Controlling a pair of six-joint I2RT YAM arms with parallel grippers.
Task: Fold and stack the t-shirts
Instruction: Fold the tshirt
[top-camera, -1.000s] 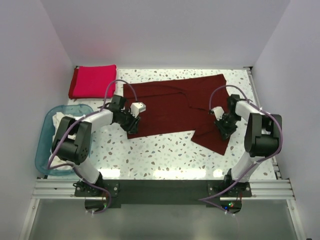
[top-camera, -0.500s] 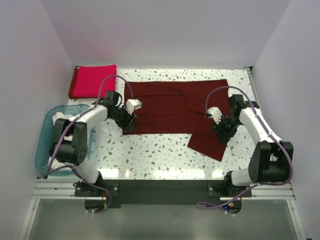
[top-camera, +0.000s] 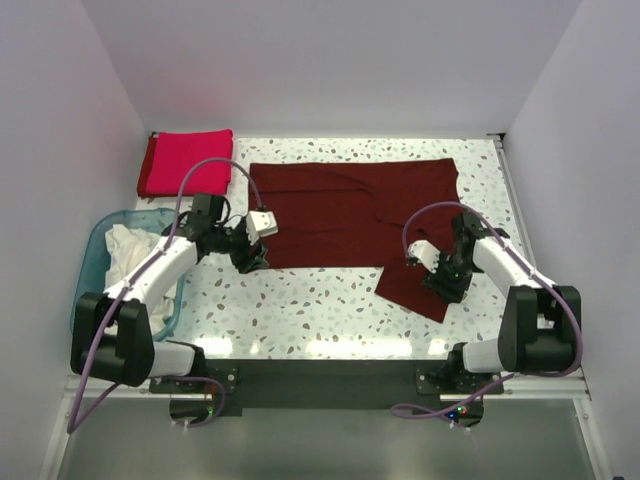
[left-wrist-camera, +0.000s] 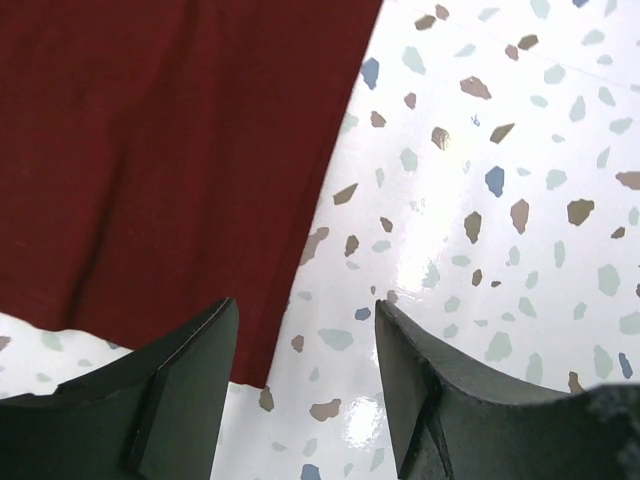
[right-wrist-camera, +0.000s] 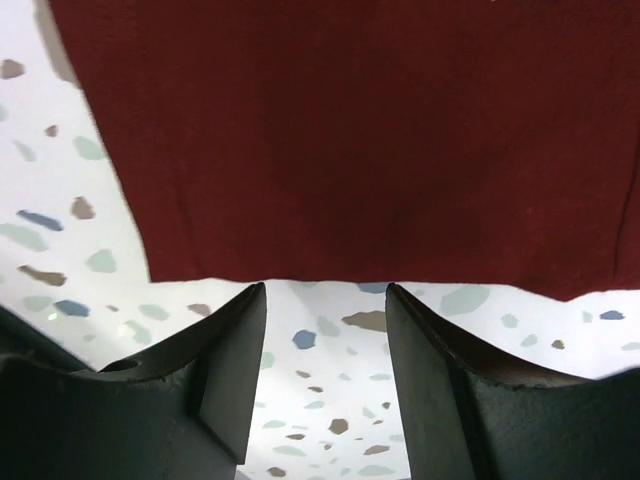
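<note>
Maroon t-shirt (top-camera: 350, 215) lay spread flat across mid worktop (top-camera: 320, 310), w/ one flap angled toward the near-right. L hand (left-wrist-camera: 305, 340) sat at the shirt's near-left corner, fingers apart, nothing btwn them. In the wrist view the cloth edge ran down beside one finger (left-wrist-camera: 190, 380), w/ bare speckled top in the gap. R hand (right-wrist-camera: 325, 330) sat at the flap's right edge, fingers also apart & empty, hem just beyond the tips. Couldn't tell if R hand touched the surface. Crimson t-shirt (top-camera: 187, 163) lay folded at the far-left corner, apart from the maroon one. White t-shirts (top-camera: 125, 245) lay crumpled in the blue tub (top-camera: 84, 285) at the left edge.
</note>
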